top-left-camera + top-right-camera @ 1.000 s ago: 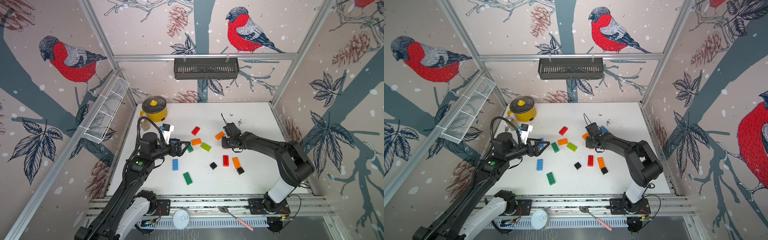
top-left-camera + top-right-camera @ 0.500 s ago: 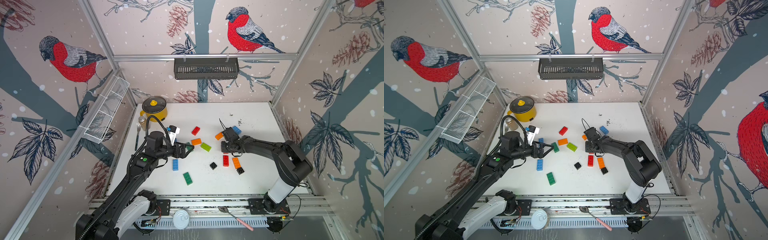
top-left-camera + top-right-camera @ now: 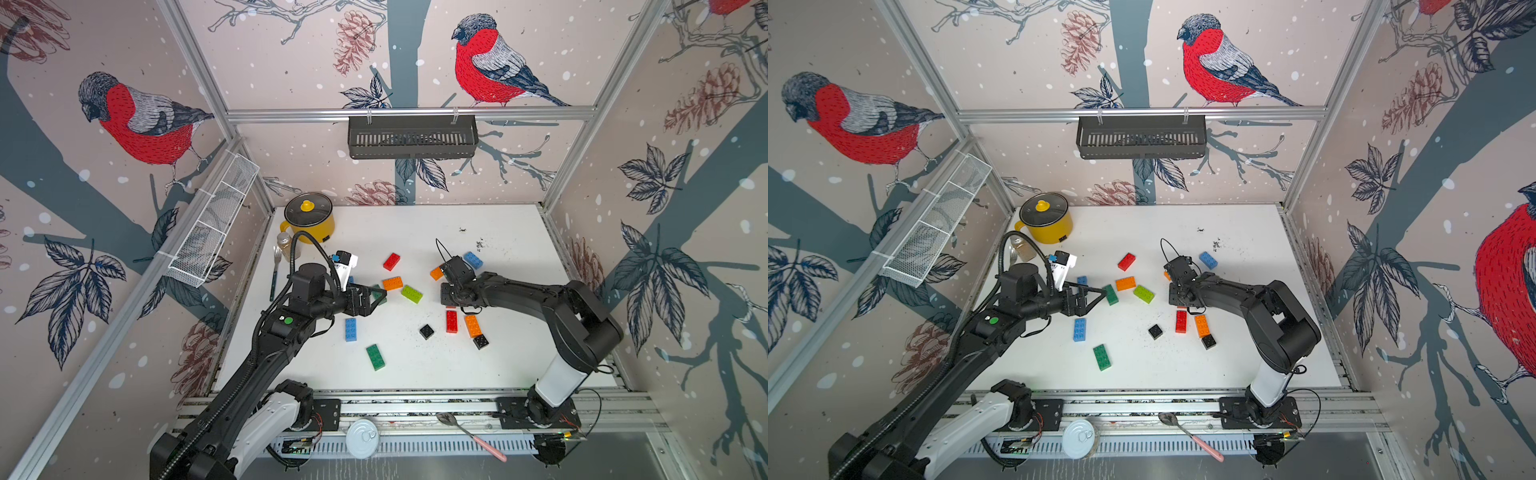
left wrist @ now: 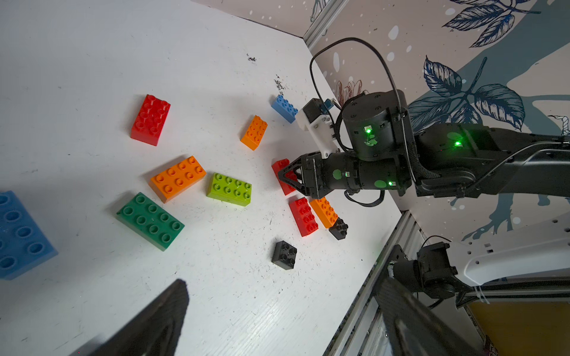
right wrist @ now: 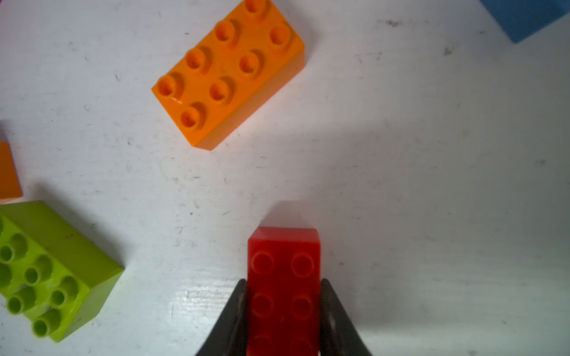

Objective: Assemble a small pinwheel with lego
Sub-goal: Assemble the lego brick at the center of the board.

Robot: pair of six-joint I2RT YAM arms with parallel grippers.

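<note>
Just beside the lime brick (image 3: pixel 412 294), on the side away from the left arm, the right gripper (image 5: pixel 283 286) pinches a red brick (image 5: pixel 283 252) across its long sides. I cannot tell whether the brick is clear of the white table (image 3: pixel 498 365). On the lime brick's other side, the left gripper (image 4: pixel 282 289) hangs with fingers spread wide by a dark green brick (image 3: pixel 1111 294).

This looks like the first pick, with nothing joined yet. Next, the red brick likely gets set down on the table, just behind another red brick, and let go.

Since a second ago the left gripper has advanced toward the lime brick, and the right wrist has drawn back, uncovering a blue brick (image 3: pixel 473 259).
</note>
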